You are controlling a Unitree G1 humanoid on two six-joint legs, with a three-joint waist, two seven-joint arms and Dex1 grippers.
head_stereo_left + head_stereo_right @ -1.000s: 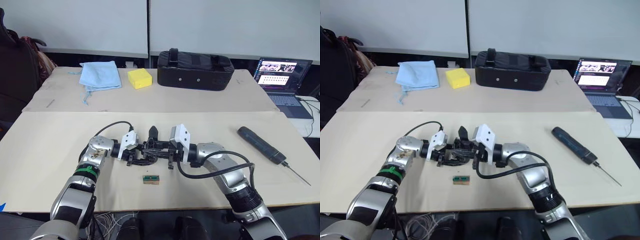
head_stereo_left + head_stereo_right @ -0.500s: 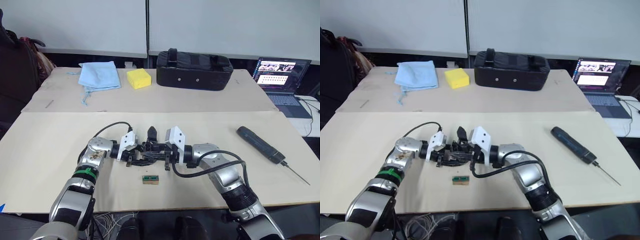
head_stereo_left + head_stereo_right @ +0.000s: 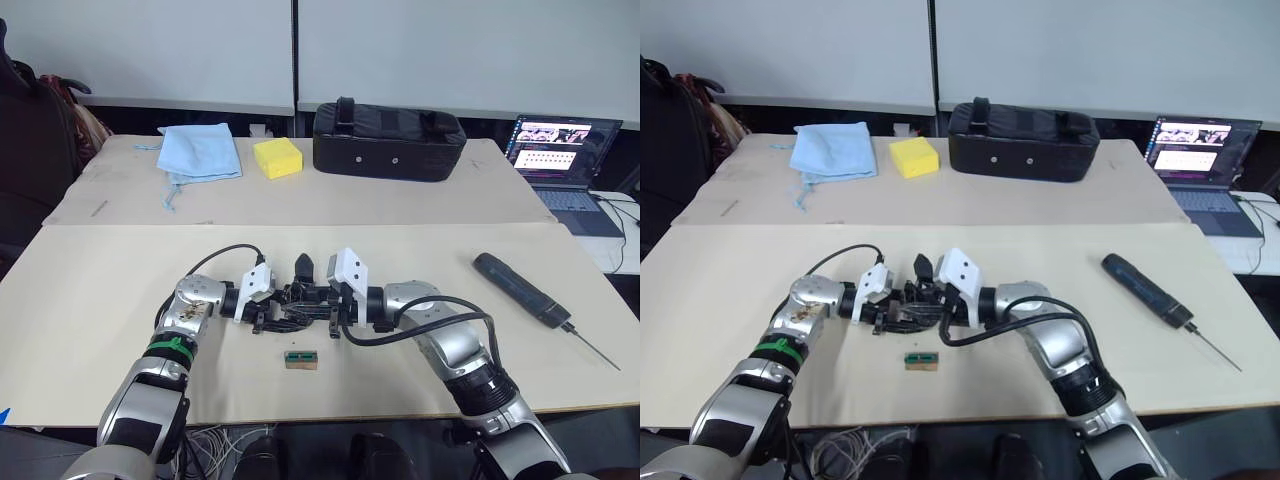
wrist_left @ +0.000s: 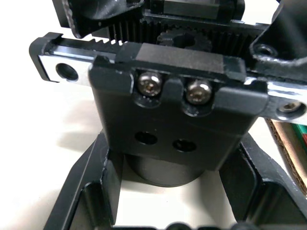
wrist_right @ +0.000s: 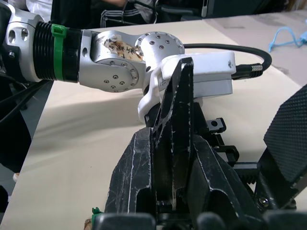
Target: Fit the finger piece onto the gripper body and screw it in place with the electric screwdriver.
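You are fitting: left pincer (image 3: 268,312) is clamping the gripper body (image 4: 173,136), right pincer (image 3: 335,308) is gripping the finger piece (image 5: 173,139). Next, seat it, then fetch the electric screwdriver (image 3: 522,290) lying far right.

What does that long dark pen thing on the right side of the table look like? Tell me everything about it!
The electric screwdriver is a long, dark blue-black tool shaped like a fat pen. A thin metal bit sticks out of its narrower end, pointing toward the table's near right corner. It lies flat and slanted on the cream table, on the robot's right. Nothing touches it: both grippers are off at the table's middle, and the laptop sits farther back on another surface.
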